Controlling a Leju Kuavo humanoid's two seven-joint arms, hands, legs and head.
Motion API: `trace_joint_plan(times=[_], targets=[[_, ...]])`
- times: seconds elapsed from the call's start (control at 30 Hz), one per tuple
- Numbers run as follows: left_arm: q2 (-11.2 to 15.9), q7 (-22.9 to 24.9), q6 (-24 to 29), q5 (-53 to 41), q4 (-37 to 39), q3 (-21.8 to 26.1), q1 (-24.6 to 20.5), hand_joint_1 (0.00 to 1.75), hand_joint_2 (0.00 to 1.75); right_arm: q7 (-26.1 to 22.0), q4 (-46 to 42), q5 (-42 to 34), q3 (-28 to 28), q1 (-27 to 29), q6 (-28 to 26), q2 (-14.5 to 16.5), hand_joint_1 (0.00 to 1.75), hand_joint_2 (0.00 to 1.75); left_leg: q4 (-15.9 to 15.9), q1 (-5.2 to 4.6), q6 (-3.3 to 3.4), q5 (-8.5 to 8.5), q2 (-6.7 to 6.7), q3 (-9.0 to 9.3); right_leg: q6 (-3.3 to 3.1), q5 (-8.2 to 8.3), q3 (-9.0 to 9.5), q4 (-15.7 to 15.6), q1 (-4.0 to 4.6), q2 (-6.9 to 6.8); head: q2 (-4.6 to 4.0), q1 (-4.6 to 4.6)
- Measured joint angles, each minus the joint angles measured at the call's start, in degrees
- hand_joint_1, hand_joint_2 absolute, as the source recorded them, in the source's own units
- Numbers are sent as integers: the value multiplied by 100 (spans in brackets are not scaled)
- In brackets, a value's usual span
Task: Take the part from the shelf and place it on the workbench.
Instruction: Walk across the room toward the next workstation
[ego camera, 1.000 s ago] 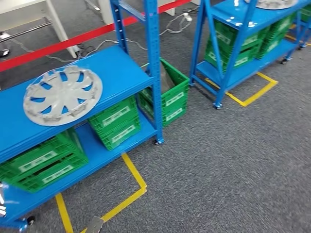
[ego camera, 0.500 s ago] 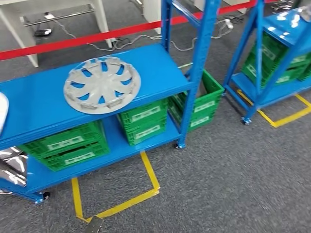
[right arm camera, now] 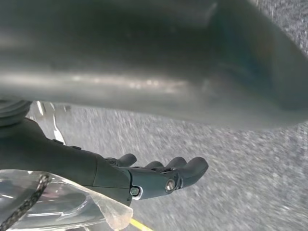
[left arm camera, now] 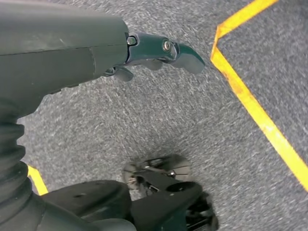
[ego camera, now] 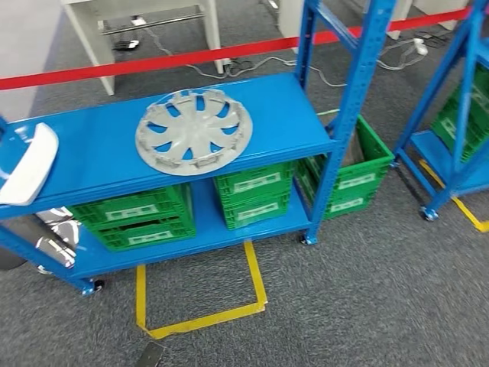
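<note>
Left hand hangs over grey carpet, fingers extended and slightly apart, holding nothing and touching nothing. Right hand likewise: fingers stretched out nearly straight, close together, empty, clear of the floor. Both arms point downward beside the body, hands near the floor markings; a yellow tape line runs past the left hand. A large blurred grey surface crosses the right wrist view above the hand; cannot tell what it is. Thumbs of both hands are hard to make out. In the head view, the part, a silver wheel cover, lies flat on the upper board of the blue shelf, about mid-shelf, untouched. A white object sits at the shelf's left end, cut off by the frame edge. Green crates stand on the lower board, another green crate behind the shelf's right post. Red barrier tape runs behind the shelf.
</note>
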Motion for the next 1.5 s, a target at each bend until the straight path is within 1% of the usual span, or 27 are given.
trace_joint_plan(times=[0.03, 0.07, 0.1, 0.17, 0.23, 0.3, 0.37, 0.43, 0.5, 0.57, 0.6, 0.63, 0.67, 0.73, 0.8, 0.87, 0.93, 1.0, 1.07, 1.1, 1.13, 1.2, 1.23, 1.3, 1.37, 1.43, 1.5], targets=[[-1, 0, -1, -5, 0, 1, -4, 0, 175, 1, 0, -1, 0, 10, 0, -3, 0, 0, 350, 11, -9, -124, 33, -179, -12, -14, 7, 0, 12, -89, 0, 1], [-1, 1, -4, -11, 0, 1, 3, 0, 175, 2, 0, -1, 0, 15, 0, -7, 0, 0, 560, 17, -8, -154, 44, -287, -19, -28, 18, 0, 24, -173, 0, -1], [-2, 1, -7, -19, 0, 2, 14, 0, 175, 3, 0, -2, 0, 14, 0, -9, 0, 0, 558, 18, 3, -74, 49, -294, -22, -41, 33, 0, 35, -250, 0, -2], [0, 2, -14, -29, 0, 5, 27, 0, 175, 3, 0, -1, 1, 6, 0, -10, 0, 0, -52, -11, 81, 326, 138, -1, -20, -73, 82, -2, 62, -392, 0, -3], [8, 3, -15, -34, 0, 9, 8, 0, 175, 2, 0, 2, 2, -4, 0, -6, 0, 0, -746, -91, 200, 558, 413, 341, 5, -109, 124, -12, 88, -524, 0, 0], [14, 4, -15, -38, 0, 11, -10, 0, 175, 0, 0, 8, 4, -14, 0, -3, 0, 0, -982, -158, 267, 550, 540, 437, 61, -130, 155, -35, 98, -656, 0, 4], [12, 6, -15, -39, 1, 15, 9, 0, 175, 2, -1, 14, 10, -40, -1, -5, 0, 0, -1062, -148, 296, 586, 406, 455, 126, -150, 201, -59, 95, -731, 0, 2], [11, 10, -14, -36, 2, 19, 24, 0, 175, 5, -2, 20, 19, -59, -3, -11, 0, 0, -1170, -95, 339, 637, 277, 520, 177, -299, 125, 146, 86, -473, -1, 21], [6, 14, -16, -33, 2, 22, 2, 0, 175, 9, -2, 26, 24, -44, -4, -16, 0, 0, -1213, -63, 368, 660, 142, 549, 208, -607, -198, 785, 69, -118, -1, 49], [-5, 15, -22, -35, 2, 24, -1, 0, 175, 19, -2, 24, 26, -18, -4, -19, 0, 0, -1209, -60, 371, 660, -17, 550, 235, -784, -566, 1407, 60, -12, 0, 57], [-10, 15, -25, -37, 2, 24, 10, 0, 175, 23, -2, 22, 26, -10, -3, -21, 0, 0, -1206, -56, 365, 655, -94, 556, 246, -719, -645, 1469, 57, -1, 0, 57], [-12, 16, -25, -38, 2, 24, 22, 0, 175, 26, -2, 20, 26, -5, -3, -22, 0, 0, -1200, -49, 351, 646, -174, 568, 257, -537, -614, 1301, 50, 14, 0, 56], [-13, 16, -24, -37, 2, 25, 29, 0, 175, 27, -2, 20, 26, -4, -2, -25, 0, 0, -1186, -38, 329, 631, -249, 580, 271, -283, -483, 941, 33, 69, 0, 56], [-11, 17, -23, -36, 2, 26, 22, 0, 175, 27, -1, 23, 27, -5, 4, -25, 0, 0, -1126, -30, 262, 588, -392, 574, 279, 26, -177, 239, -8, 296, 0, 63], [-8, 17, -21, -37, 2, 26, 15, 0, 175, 27, 1, 29, 30, -8, 15, -23, 0, 0, -1081, -32, 197, 570, -499, 532, 216, 35, -43, 0, -12, 411, 0, 67], [2, 17, -18, -38, 2, 28, 33, 0, 175, 32, 1, 27, 31, -13, 18, -16, 0, 0, -1069, -20, 149, 572, -567, 502, 122, 41, -13, -17, -2, 308, 0, 68], [11, 17, -14, -38, 2, 32, 43, 0, 175, 38, 1, 28, 31, -15, 13, -5, 0, 0, -875, -24, 94, 451, -392, 418, 46, 37, 14, -28, -13, 195, 0, 42], [12, 17, -12, -38, 2, 33, 22, 0, 175, 39, 0, 36, 31, -2, 5, -1, 0, 0, -247, -20, 40, 130, -88, 119, -9, 11, 38, -32, -5, 61, 0, 4], [11, 17, -12, -38, 2, 33, 14, 0, 175, 42, 0, 38, 31, 14, -2, -2, 0, 0, 473, 2, 17, -132, 35, -249, -34, -21, 57, -31, 19, -86, 0, -5], [11, 17, -12, -38, 2, 33, 23, 0, 175, 43, 0, 38, 31, 18, -3, -3, 0, 0, 611, 6, 23, -121, 49, -327, -37, -38, 73, -31, 32, -151, 0, -5], [11, 17, -12, -38, 2, 33, 32, 0, 175, 43, 0, 38, 31, 17, -4, -3, 0, 0, 521, 3, 44, 4, 58, -293, -37, -57, 96, -31, 45, -212, 0, -7], [14, 17, -10, -38, 2, 33, 41, 0, 175, 43, 1, 38, 31, 11, -4, -1, 0, 0, -182, -34, 151, 425, 117, 29, -30, -99, 150, -35, 67, -301, 0, -5], [19, 17, -9, -38, 2, 34, 38, 0, 175, 43, 2, 37, 31, 4, -5, 6, 0, 0, -552, -63, 221, 558, 165, 210, -12, -127, 159, -37, 82, -340, 0, -1], [27, 17, -6, -40, 2, 35, 36, 0, 175, 44, 4, 23, 31, -20, -7, 21, 0, 0, -949, -118, 310, 613, 234, 405, 40, -167, 152, -48, 88, -399, 0, 8], [28, 18, -4, -42, 2, 36, 51, 0, 175, 45, 4, -3, 31, -50, -9, 26, 0, 0, -1026, -132, 303, 597, 219, 443, 90, -178, 198, -82, 85, -441, 0, 7], [25, 23, -3, -44, 2, 39, 68, 0, 175, 46, 4, -20, 31, -69, -15, 20, 0, 0, -1115, -118, 210, 641, 194, 488, 31, -142, 265, -159, 92, -439, 0, 28], [21, 33, -3, -46, 2, 42, 70, 0, 87, 49, 4, -29, 31, -77, -19, 13, 0, 0, -1163, -110, 161, 655, 187, 517, -34, -120, 311, -214, 96, -414, 0, 52]])
